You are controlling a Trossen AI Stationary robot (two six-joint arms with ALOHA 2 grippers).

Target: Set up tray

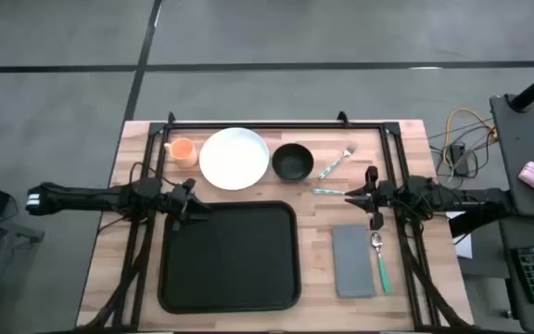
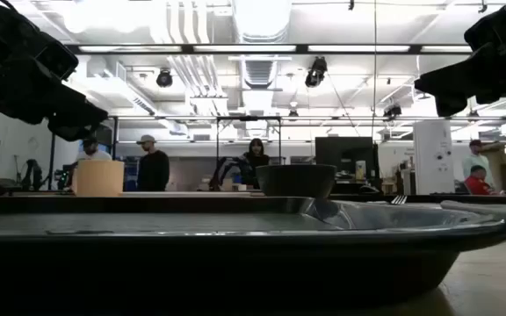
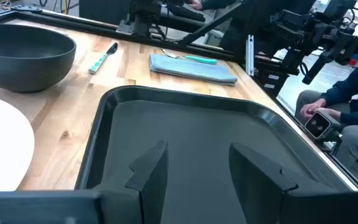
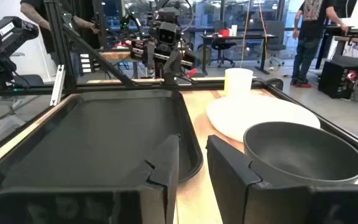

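The black tray (image 1: 230,258) lies flat on the table's near middle; it fills the low view (image 2: 235,233) and shows in both wrist views (image 3: 197,130) (image 4: 98,130). My left gripper (image 1: 198,203) (image 3: 194,167) hovers open over the tray's far left corner. My right gripper (image 1: 350,195) (image 4: 192,163) hovers open with a narrow gap, right of the tray's far right corner. Along the far side stand an orange cup (image 1: 183,150), a white plate (image 1: 235,158) and a black bowl (image 1: 293,161).
A fork (image 1: 338,160) and a teal-handled utensil (image 1: 327,191) lie right of the bowl. A grey napkin (image 1: 352,262) and a green-handled spoon (image 1: 379,260) lie right of the tray. A black frame (image 1: 276,122) borders the table. People stand in the room behind.
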